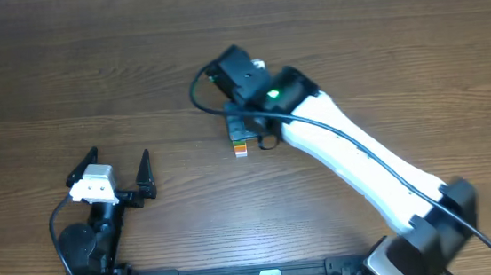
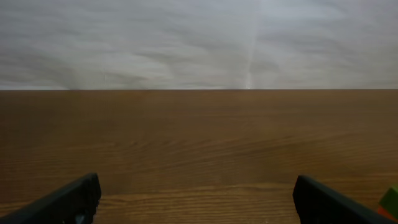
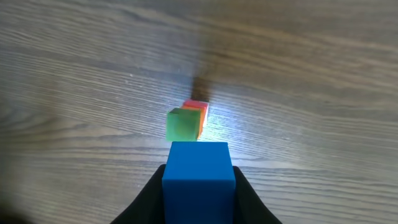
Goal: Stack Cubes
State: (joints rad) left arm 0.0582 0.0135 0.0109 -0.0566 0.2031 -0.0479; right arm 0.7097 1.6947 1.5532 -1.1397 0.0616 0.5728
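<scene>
In the right wrist view my right gripper (image 3: pixel 199 186) is shut on a blue cube (image 3: pixel 199 177), held up in the air. Below and just beyond it stands a small stack on the table, a green cube (image 3: pixel 182 124) on top of an orange one (image 3: pixel 200 113). In the top view the right gripper (image 1: pixel 243 129) hangs over the middle of the table, and the stack (image 1: pixel 240 149) peeks out beneath it. My left gripper (image 1: pixel 121 164) rests open at the left front, holding nothing. A green and orange corner (image 2: pixel 390 203) shows at the edge of the left wrist view.
The brown wooden table (image 1: pixel 62 73) stretches bare all around the stack. A pale wall (image 2: pixel 199 37) rises behind the table's far edge in the left wrist view. A black cable (image 1: pixel 201 88) loops off the right arm's wrist.
</scene>
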